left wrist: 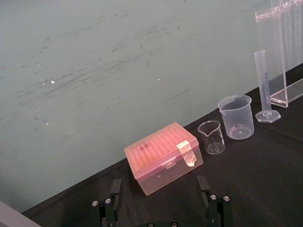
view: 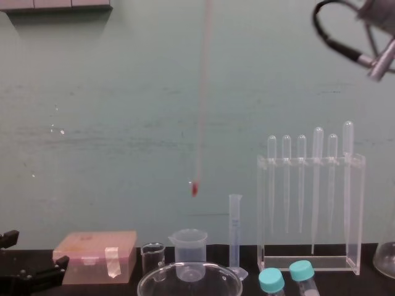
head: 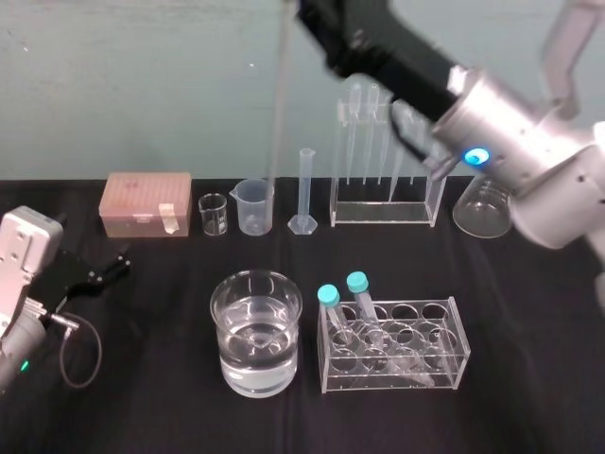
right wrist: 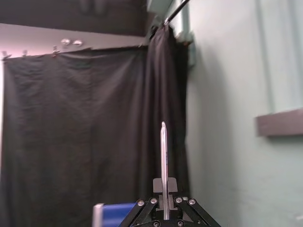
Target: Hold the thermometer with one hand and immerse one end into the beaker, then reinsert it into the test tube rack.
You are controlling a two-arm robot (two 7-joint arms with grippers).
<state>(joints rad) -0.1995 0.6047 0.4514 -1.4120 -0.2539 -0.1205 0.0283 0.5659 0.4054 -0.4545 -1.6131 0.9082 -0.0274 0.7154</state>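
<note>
My right gripper [head: 307, 11] is raised high at the back of the table and is shut on the top of the thermometer [head: 280, 95]. The thin whitish rod hangs almost straight down. In the chest view the thermometer's red tip [view: 194, 189] hangs in the air, well above the glassware. The right wrist view shows the thermometer [right wrist: 163, 156] clamped between the right gripper's fingers [right wrist: 171, 185]. The water-filled glass beaker [head: 255, 331] stands at the front centre. The tall clear test tube rack [head: 433, 210] stands at the back right and holds several pipettes. My left gripper [head: 106, 269] rests open at the left.
Along the back stand a pink box [head: 146, 201], a small glass beaker [head: 214, 214], a plastic beaker [head: 253, 206], a graduated cylinder [head: 304, 189] and a flask [head: 484, 203]. A low clear rack [head: 454, 345] with two blue-capped tubes sits to the right of the water beaker.
</note>
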